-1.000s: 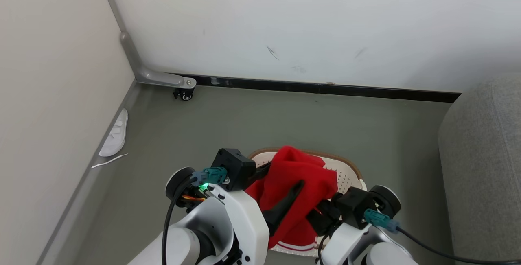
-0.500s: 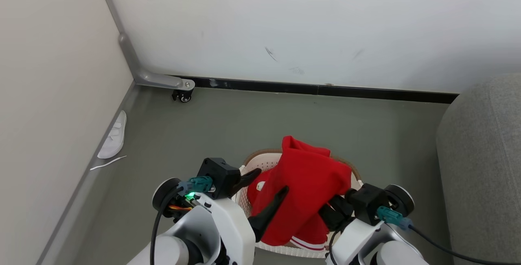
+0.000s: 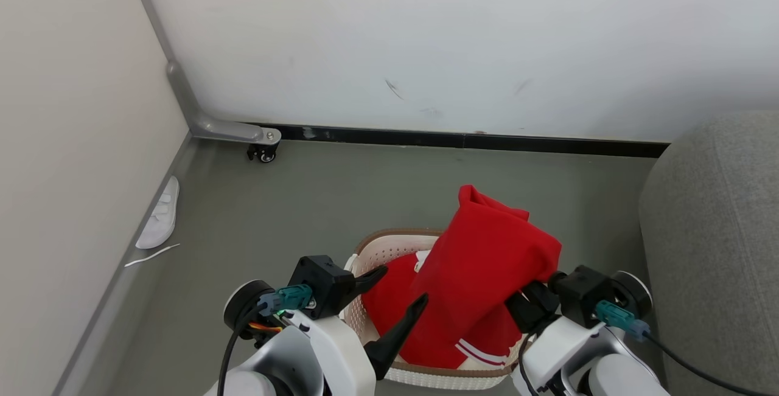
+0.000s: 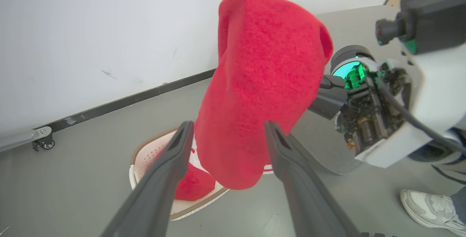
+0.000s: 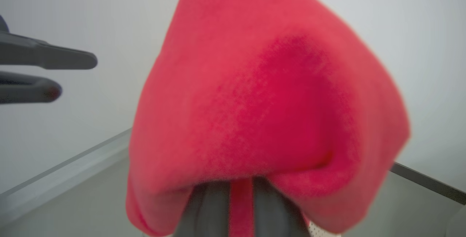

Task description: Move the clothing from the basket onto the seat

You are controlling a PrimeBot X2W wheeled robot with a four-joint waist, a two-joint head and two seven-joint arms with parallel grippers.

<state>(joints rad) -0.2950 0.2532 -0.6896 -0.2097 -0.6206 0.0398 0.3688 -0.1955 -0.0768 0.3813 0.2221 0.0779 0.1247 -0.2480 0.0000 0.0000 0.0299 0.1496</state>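
Observation:
My right gripper (image 5: 240, 197) is shut on a bright-red garment (image 3: 490, 259), which hangs above the basket (image 3: 389, 243) and drapes over the fingers. A second red garment (image 3: 389, 302) lies inside the cream perforated basket, with the held garment's thin white stripes (image 3: 481, 351) showing near its front rim. My left gripper (image 3: 395, 289) stands open over the basket's left side, holding nothing. In the left wrist view the lifted garment (image 4: 262, 84) hangs just beyond the left fingers (image 4: 174, 157), and the basket (image 4: 143, 157) sits on the floor below. The grey sofa (image 3: 712, 232) stands at the right.
A white slipper (image 3: 159, 216) and a white strip (image 3: 151, 255) lie by the left wall. A grey metal leg with a caster (image 3: 260, 140) sits in the far corner. A person's pale shoe (image 4: 429, 208) is on the floor near my right arm.
The right gripper has carried the red garment to the right, toward the sofa, away from the open left fingers. The second garment now shows in the basket. The camera shifted slightly.

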